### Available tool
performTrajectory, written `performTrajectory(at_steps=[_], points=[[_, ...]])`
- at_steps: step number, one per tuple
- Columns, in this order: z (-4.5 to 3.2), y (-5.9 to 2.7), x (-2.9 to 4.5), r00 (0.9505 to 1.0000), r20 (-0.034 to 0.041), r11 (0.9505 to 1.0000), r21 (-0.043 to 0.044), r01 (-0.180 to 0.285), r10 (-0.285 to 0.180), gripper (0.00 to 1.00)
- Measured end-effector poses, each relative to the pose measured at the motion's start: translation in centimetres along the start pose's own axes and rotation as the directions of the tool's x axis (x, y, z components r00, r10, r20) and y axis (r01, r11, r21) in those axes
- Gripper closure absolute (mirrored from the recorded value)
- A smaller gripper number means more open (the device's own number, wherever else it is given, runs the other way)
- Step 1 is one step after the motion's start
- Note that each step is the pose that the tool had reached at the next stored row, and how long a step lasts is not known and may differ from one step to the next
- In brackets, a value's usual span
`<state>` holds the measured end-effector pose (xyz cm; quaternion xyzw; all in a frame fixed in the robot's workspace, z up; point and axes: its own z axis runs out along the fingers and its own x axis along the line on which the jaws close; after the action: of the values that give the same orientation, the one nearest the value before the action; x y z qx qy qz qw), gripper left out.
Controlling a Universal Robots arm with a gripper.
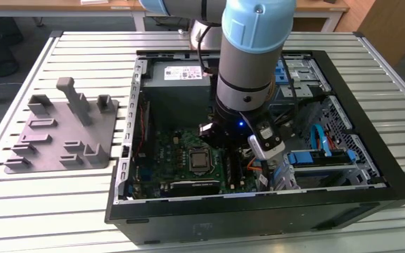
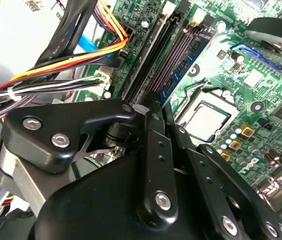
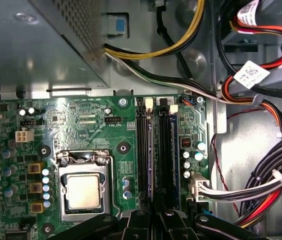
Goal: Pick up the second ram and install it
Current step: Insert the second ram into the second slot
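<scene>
Just beyond the claw (image 3: 153,220), second ram (image 3: 172,150)

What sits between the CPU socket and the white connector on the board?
In the first wrist view, the memory slots run between the CPU socket and the white connector.

Even overhead light fell on the slatted desk (image 1: 48,200), glare washed the motherboard (image 3: 88,127) in the second wrist view, nearby black linkage (image 2: 150,165) stayed slightly soft, case interior (image 1: 174,110) was shadowed.
</scene>
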<state>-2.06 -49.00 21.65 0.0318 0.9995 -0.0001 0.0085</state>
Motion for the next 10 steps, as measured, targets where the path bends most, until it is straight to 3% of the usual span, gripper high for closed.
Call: performTrajectory(at_steps=[7,10], points=[[0.02,0.02,-0.34,0.9999,0.0000,0.9999,0.0008,-0.014,0.014,0.86],[0.03,0.03,-0.38,0.9999,0.0004,0.9999,0.0049,-0.014,0.014,0.86]])
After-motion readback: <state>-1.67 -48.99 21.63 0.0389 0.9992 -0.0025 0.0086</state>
